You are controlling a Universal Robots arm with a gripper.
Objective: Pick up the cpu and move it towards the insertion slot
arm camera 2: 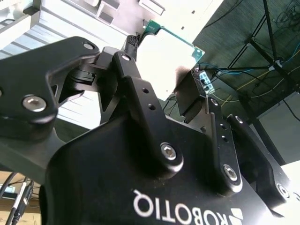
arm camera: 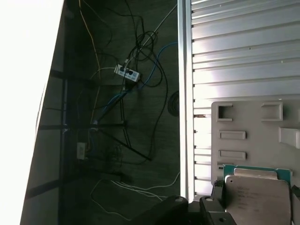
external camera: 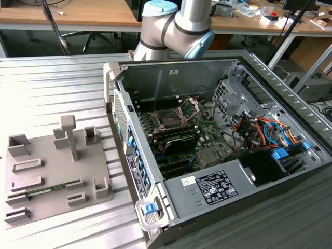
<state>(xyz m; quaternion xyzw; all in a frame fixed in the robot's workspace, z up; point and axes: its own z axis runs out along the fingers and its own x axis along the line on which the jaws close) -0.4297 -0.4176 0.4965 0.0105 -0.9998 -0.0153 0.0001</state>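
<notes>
Exterior view: even daylight, sharp, the case point(external camera: 155, 78) shaded inside. In the second wrist view the cpu point(arm camera 2: 166, 56) burns out to white glare; the gripper point(arm camera 2: 161, 70) holding it is dark. In the first wrist view the floor point(arm camera: 117, 154) beyond the cpu is dim, then a blown-out white band.

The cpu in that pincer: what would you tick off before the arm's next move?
1. Grip: ok. The pincer is shut on the cpu, a finger on either side.
2. Clear of the tray: ok. In the first wrist view the cpu seems to hang above it.
3. Bracket on the slot: ok, raised.
4. Slot bare inside: ok, empty.
5. Cables: ok, apart from the slot, to the exterior view's right.
6. cpu turned to match the slot: cannot tell.
</notes>
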